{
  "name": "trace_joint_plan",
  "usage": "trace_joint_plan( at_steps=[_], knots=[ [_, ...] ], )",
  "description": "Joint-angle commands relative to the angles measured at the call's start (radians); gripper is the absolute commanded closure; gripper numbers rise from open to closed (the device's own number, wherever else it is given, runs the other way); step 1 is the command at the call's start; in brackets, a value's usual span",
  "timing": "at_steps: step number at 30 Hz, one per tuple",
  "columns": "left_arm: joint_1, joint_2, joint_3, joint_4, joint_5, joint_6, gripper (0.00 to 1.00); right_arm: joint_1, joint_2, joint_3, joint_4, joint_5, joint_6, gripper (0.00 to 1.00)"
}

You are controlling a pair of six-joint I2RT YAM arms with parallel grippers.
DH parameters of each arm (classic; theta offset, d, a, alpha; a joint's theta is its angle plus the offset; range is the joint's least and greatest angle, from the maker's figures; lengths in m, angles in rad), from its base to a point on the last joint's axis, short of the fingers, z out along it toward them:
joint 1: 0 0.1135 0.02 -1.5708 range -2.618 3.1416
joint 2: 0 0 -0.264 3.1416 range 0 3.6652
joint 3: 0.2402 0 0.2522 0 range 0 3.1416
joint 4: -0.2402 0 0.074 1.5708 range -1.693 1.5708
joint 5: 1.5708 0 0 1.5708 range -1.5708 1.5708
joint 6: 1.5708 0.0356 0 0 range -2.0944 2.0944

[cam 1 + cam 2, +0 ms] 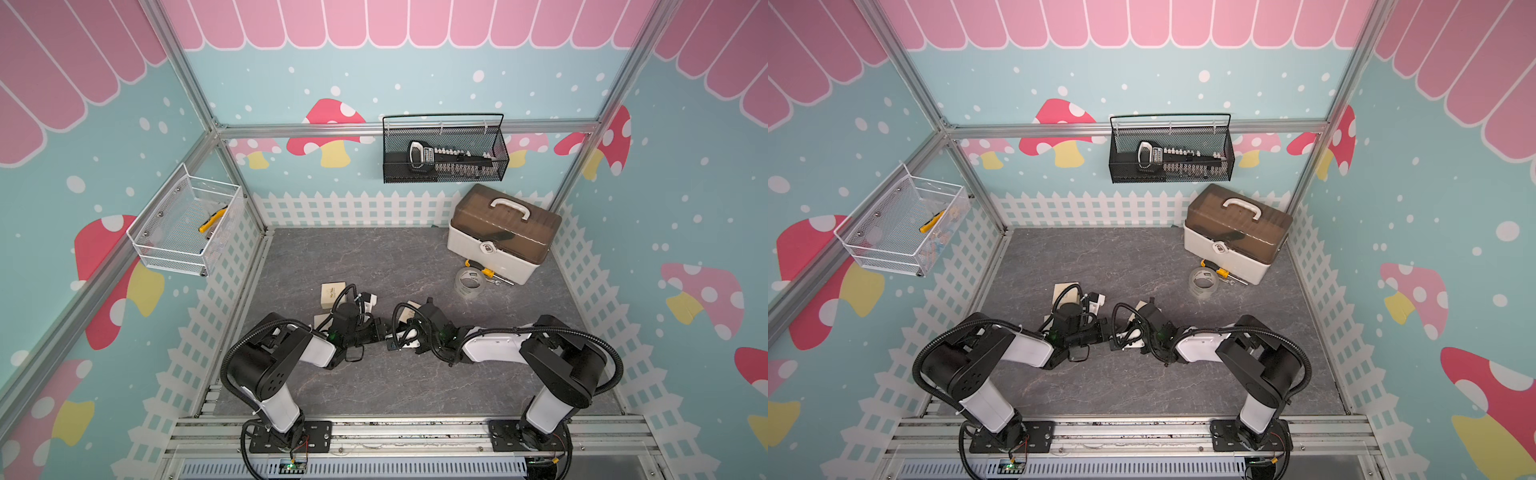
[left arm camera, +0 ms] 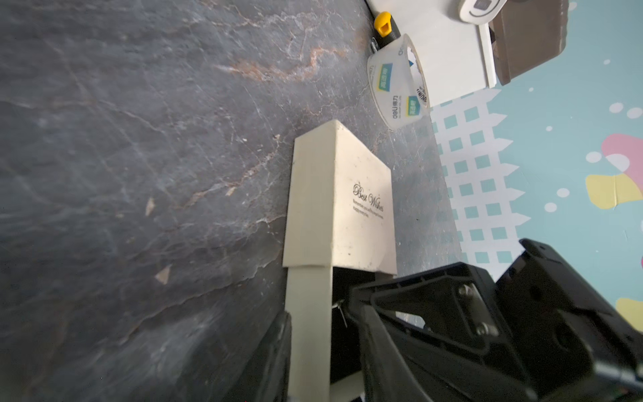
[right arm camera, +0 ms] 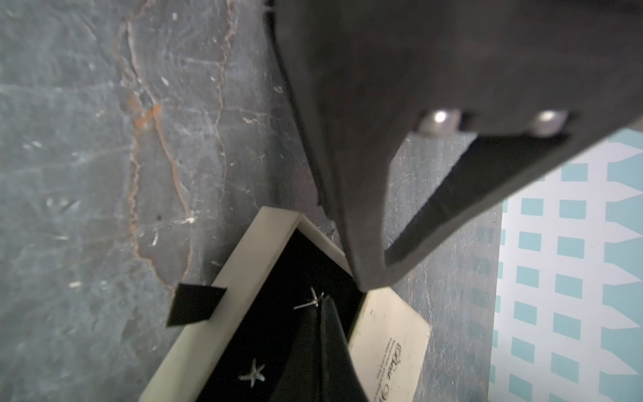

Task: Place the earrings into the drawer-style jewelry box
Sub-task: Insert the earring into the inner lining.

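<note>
Grey marbled tabletop, open drawer: right gripper shut, one earring at its tips, second earring nearby.

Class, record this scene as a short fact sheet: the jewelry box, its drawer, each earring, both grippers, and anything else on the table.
box: beige, printed "Best Wishes", lying on the grey table
drawer: pulled out, black-lined
first earring: star-shaped, lying in the drawer
right gripper: shut, seemingly pinching the second earring over the drawer
left gripper: beside the drawer; open or shut unclear
elsewhere: tape roll, toolbox
</note>
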Motion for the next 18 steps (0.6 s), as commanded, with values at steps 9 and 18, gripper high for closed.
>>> trace_joint_plan(
  at_steps=[9, 18],
  knots=[
    [0.027, -0.005, -0.006, 0.015, 0.02, 0.009, 0.72, 0.009, 0.005, 0.006, 0.02, 0.011, -0.019, 1.0],
    [0.058, -0.021, -0.001, -0.003, 0.033, 0.02, 0.72, 0.005, -0.098, 0.036, -0.071, 0.005, 0.086, 1.0]
  ],
)
